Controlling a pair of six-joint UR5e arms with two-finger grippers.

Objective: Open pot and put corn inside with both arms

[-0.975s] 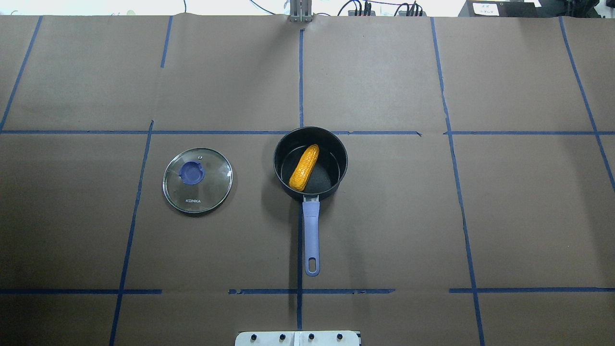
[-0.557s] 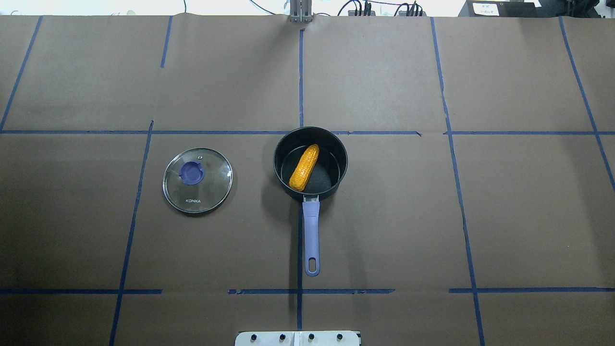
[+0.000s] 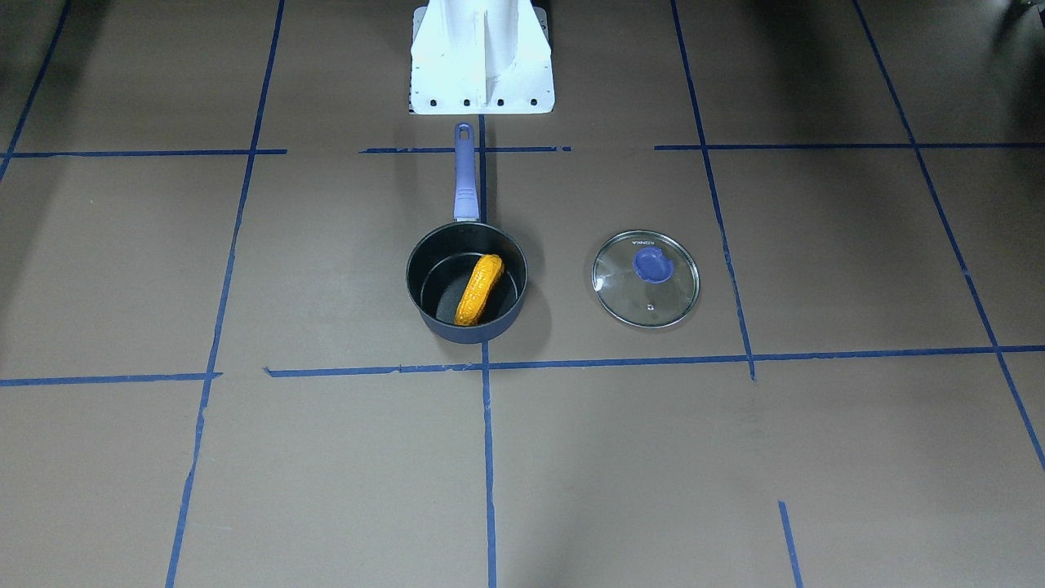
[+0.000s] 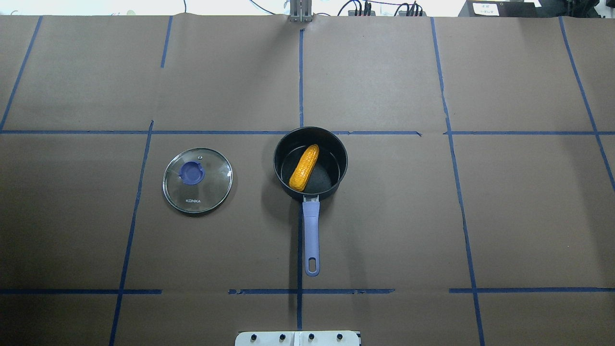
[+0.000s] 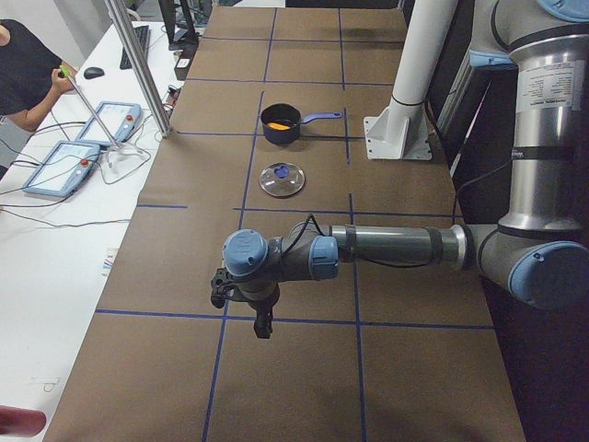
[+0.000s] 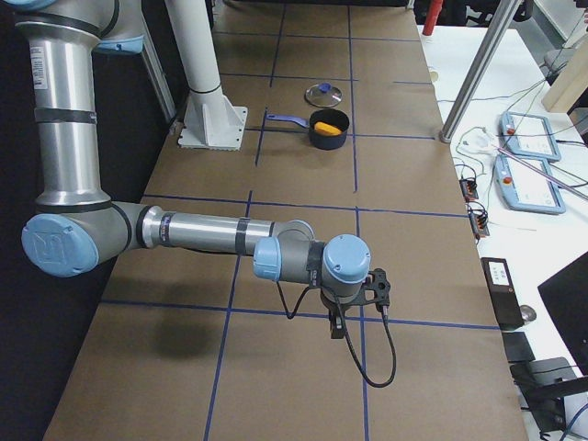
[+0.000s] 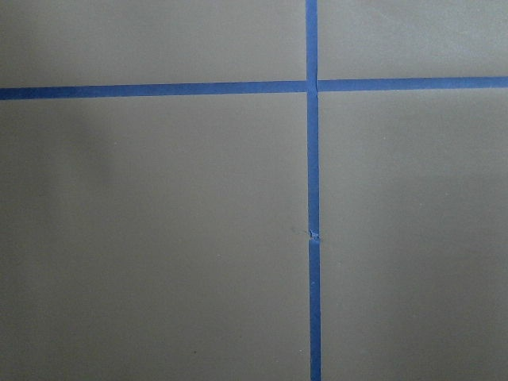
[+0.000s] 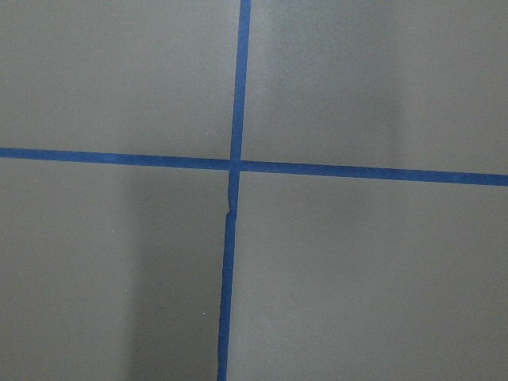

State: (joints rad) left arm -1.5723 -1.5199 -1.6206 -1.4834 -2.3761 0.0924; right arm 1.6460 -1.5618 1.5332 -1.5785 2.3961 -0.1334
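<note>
Left claw (image 5: pixel 242 296) and right claw (image 6: pixel 355 300) are hovering far from the dark-blue round saucepan (image 4: pixel 278 166) holding the bumpy orange corn cob (image 4: pixel 304 167); open or closed, I cannot tell.

Matt brown paper (image 4: pixel 384 216), glossy glass lid (image 4: pixel 197 181) — bumpy corn (image 4: pixel 304 167), dull black pot (image 4: pixel 329 176)

A glass lid (image 4: pixel 197 180) lies flat on the taped table (image 4: pixel 384 216).
</note>
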